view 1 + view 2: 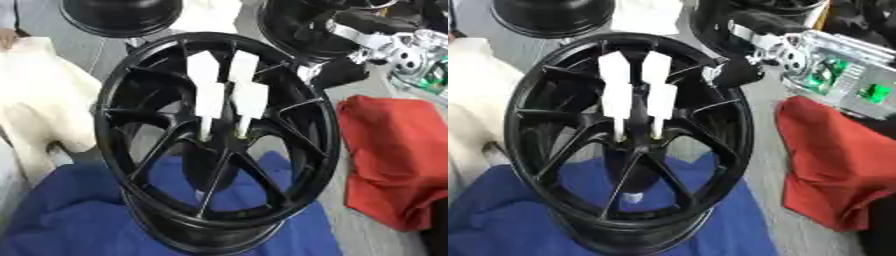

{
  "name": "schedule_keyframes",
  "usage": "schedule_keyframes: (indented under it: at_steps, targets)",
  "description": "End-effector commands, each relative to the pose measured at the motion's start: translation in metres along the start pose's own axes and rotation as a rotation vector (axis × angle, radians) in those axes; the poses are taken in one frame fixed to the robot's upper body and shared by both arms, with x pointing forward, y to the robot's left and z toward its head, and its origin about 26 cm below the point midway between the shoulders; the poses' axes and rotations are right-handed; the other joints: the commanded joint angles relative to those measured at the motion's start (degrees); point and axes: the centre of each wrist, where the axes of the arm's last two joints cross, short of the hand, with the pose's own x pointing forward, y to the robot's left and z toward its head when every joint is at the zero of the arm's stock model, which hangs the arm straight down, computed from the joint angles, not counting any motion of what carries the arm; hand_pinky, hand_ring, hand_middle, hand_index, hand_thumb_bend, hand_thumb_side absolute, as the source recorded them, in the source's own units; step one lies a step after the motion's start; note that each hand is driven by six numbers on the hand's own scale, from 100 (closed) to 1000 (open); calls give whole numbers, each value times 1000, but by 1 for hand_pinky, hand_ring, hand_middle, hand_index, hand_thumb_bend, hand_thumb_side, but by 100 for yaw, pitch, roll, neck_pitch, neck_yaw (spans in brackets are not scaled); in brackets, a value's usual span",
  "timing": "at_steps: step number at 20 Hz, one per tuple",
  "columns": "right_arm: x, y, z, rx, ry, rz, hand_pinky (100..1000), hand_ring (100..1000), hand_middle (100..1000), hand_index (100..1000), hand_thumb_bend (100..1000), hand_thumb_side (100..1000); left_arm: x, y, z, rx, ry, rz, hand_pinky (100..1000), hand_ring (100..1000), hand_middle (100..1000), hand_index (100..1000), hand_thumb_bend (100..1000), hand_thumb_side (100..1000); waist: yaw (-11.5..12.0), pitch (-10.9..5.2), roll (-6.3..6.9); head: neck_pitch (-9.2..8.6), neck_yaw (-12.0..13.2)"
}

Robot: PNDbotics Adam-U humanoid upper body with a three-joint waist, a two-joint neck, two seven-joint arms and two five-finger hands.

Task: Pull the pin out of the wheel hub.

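Four white pins [203,97] [246,92] are seated in the centre of the black wheel hub [118,120], which is stood on a blue cloth [79,220] on the counter. The right hand [732,74] is seen at the hub's upper right rim; its fingers cannot be told. A red cloth [394,145] lies beside.

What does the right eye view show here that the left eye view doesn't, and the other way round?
Only the right eye view shows more of the robot's right arm, with silver housing and green parts inside. Only the left eye view shows more of the cream cloth on the left. Both share the black wheel hub standing on blue cloth, four white pins upright at its centre, red cloth to the right, and the right hand near the rim, fingers unclear.
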Motion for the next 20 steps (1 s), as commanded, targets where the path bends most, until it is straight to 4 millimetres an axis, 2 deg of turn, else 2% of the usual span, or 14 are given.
schedule_keyframes:
  at_steps: [1, 5, 10, 14, 19, 20]
  targets:
    - [3, -6, 1, -30, 3, -10, 775, 809, 834, 876, 100, 416, 7, -1, -2, -14, -11, -14, 984, 803, 625, 856, 100, 690, -17, -70, 37, 33, 84]
    - [7, -5, 0, -34, 1, -25, 776, 811, 837, 879, 100, 418, 6, -1, -1, -12, -7, -11, 984, 803, 625, 856, 100, 689, -20, -108, 41, 33, 147]
    - [16, -5, -3, -66, -20, -32, 777, 812, 838, 881, 100, 304, 5, -1, 1, -3, 1, 3, 982, 803, 626, 856, 100, 680, -13, -249, 85, 33, 277]
    - [27, -5, -5, -93, -57, -37, 774, 812, 838, 880, 100, 254, 4, -1, 3, 2, 12, 12, 982, 803, 626, 856, 100, 677, -40, -340, 123, 33, 337]
    - [38, -4, -8, -83, -69, -60, 769, 809, 840, 881, 100, 280, 4, 0, 4, 5, 14, 17, 981, 803, 628, 856, 100, 669, -63, -443, 155, 33, 400]
    - [39, -3, -8, -85, -71, -68, 767, 808, 841, 881, 100, 309, 4, 0, 4, 6, 15, 18, 981, 803, 628, 856, 100, 668, -67, -460, 159, 33, 411]
